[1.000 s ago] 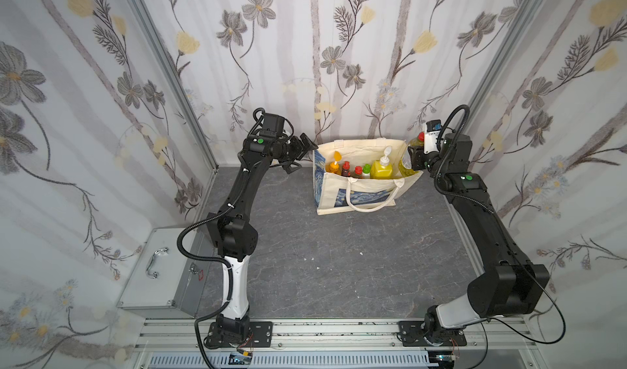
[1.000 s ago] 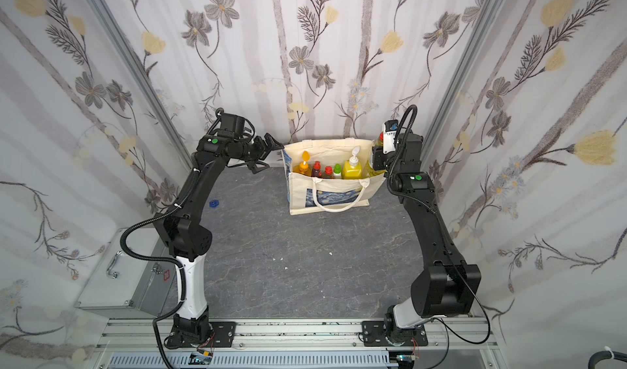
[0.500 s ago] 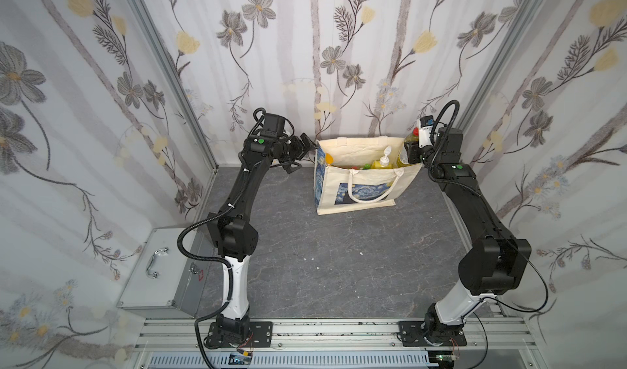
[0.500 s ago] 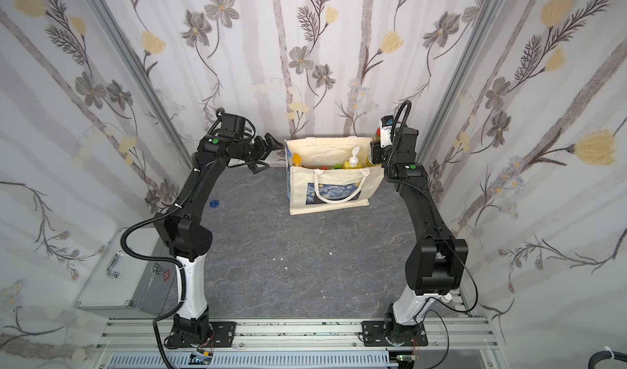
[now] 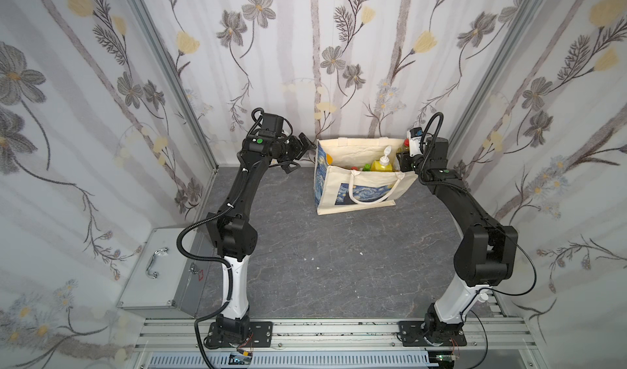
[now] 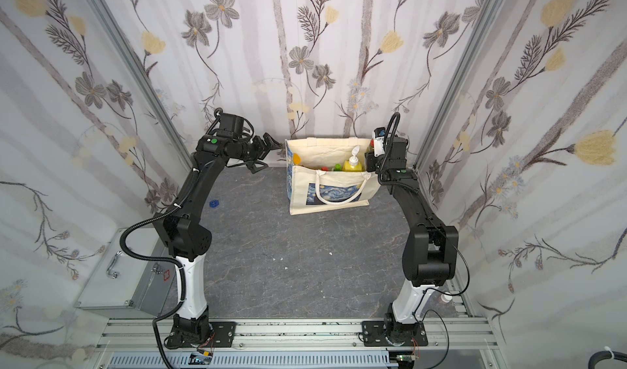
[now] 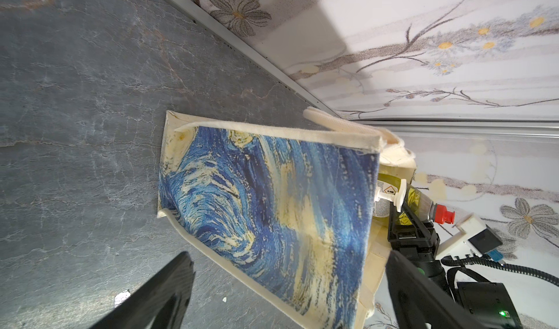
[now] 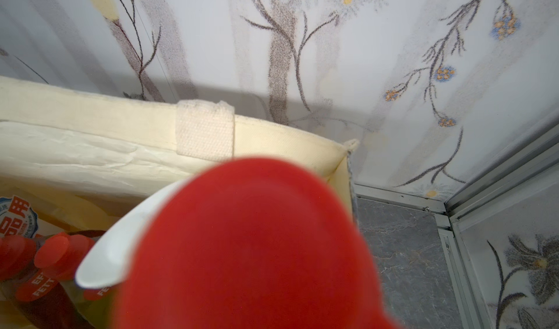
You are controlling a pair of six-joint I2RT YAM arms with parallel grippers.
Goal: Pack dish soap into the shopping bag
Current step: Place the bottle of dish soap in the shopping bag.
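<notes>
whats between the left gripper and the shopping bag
Nothing: in the left wrist view only bare grey floor separates the open left gripper from the shopping bag, its blue side.

Both top views are bright, evenly lit and sharp. The walls [image 5: 339, 45] glow pale, the table [image 5: 339, 265] is duller, and shadows on it are faint. The straight posts [image 5: 163, 79] bow toward the picture edges. In the left wrist view a hard-edged shadow crosses the wall, and the bag [image 7: 272, 206] print is crisp. In the right wrist view a bottle [image 8: 257, 252], close to the lens, is one red blur, while the bag rim behind it is sharper.
</notes>
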